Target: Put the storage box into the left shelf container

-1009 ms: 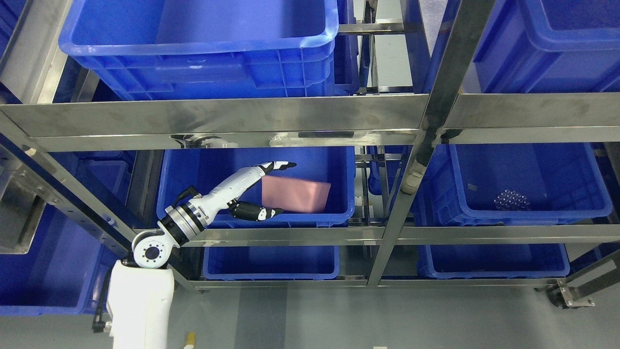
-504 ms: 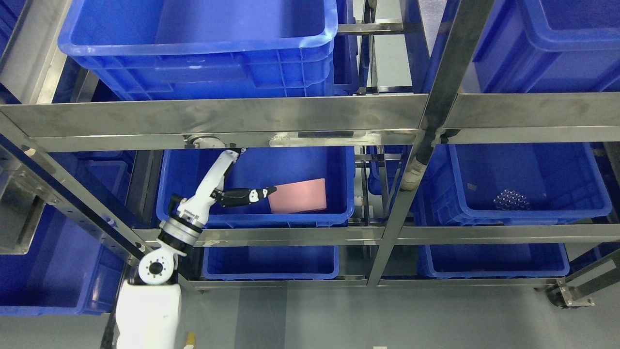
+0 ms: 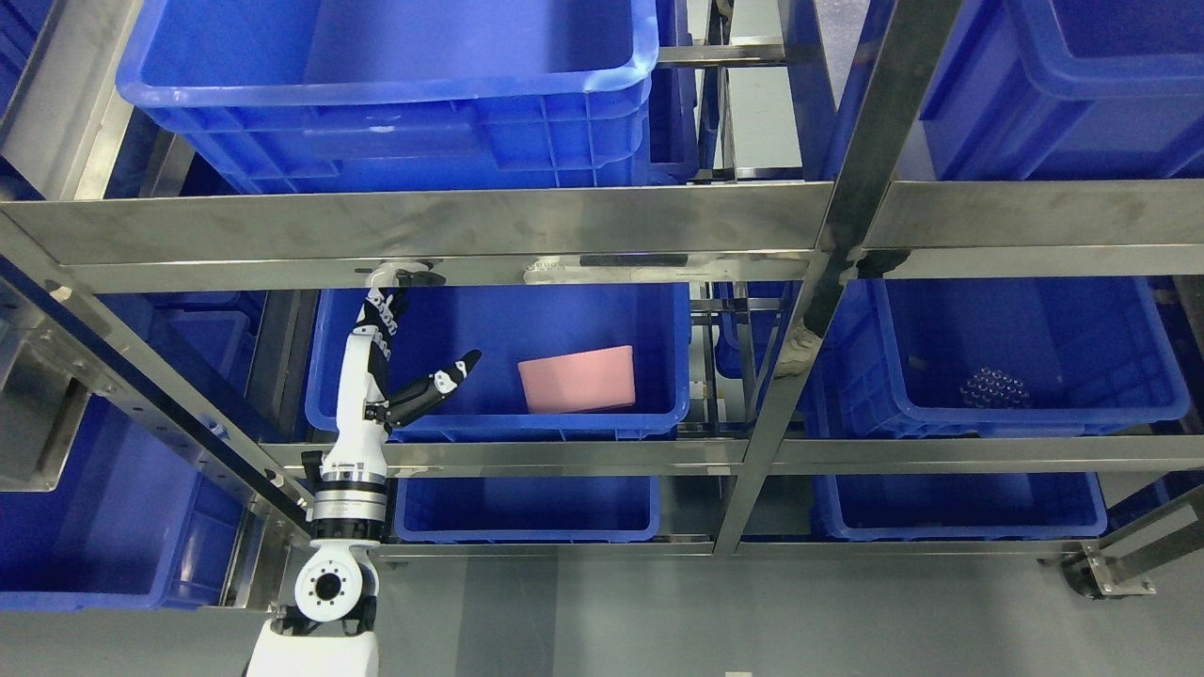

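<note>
The pink storage box point(image 3: 578, 378) lies flat on the floor of the blue container point(image 3: 658, 414) on the left side of the shelf's middle level, toward the right half of that container and close to its front wall. Nothing touches it.

The left hand point(image 3: 390, 362) stands at the container's left front corner, well apart from the box, with its white forearm rising almost straight up from the wrist joint near the bottom edge. The fingers are spread and hold nothing — the long ones point upward until their tips reach the underside of the steel crossbar point(image 3: 423, 226) above, while the thumb point(image 3: 442, 381) sticks out to the right over the container's front rim, aimed toward the box without reaching it.

The shelf is a steel frame point(image 3: 847, 150) with blue bins on every level: a large bin point(image 3: 395, 94) above the left container, another bin point(image 3: 1025, 362) to the right on the middle level with a small cluster of silvery round items point(image 3: 995, 387) on its floor — too small to identify — and shallower bins point(image 3: 527, 512) on the lowest level above the grey floor point(image 3: 658, 611).

The right arm does not show.
</note>
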Robot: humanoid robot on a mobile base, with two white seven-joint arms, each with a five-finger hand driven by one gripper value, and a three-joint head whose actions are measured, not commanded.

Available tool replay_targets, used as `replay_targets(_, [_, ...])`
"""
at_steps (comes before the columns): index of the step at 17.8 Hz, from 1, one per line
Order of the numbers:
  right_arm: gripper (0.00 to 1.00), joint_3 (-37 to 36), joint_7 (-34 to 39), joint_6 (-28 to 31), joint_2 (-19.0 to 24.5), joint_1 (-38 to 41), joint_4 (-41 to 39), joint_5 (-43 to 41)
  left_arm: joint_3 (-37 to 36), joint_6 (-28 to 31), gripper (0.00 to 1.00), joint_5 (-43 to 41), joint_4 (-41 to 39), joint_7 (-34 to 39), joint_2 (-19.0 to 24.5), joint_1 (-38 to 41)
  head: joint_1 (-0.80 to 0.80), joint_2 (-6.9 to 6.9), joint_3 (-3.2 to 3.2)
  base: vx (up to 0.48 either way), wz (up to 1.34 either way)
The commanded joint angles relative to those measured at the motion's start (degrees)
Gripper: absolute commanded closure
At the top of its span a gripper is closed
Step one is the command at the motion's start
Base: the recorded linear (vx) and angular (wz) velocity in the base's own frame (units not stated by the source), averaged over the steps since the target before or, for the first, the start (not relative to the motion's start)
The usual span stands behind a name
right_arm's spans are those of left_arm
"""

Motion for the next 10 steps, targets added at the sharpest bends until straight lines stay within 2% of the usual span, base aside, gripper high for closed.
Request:
replay_targets(1, [0.00,0.00,10.08,-0.01,-1.00,1.50,-1.00,-0.18,-3.66,8.02,0.00,6.35,-13.12,1.20,1.00,1.78,0.00,0.00,0.00,0.000,0.00])
replay_targets(10, [0.00,0.00,10.08,-0.01,-1.00,1.50,-1.00,-0.18,-3.40,8.83,0.00,7.42,-13.11,1.20,1.00,1.33,0.00,0.00,0.00,0.000,0.00])
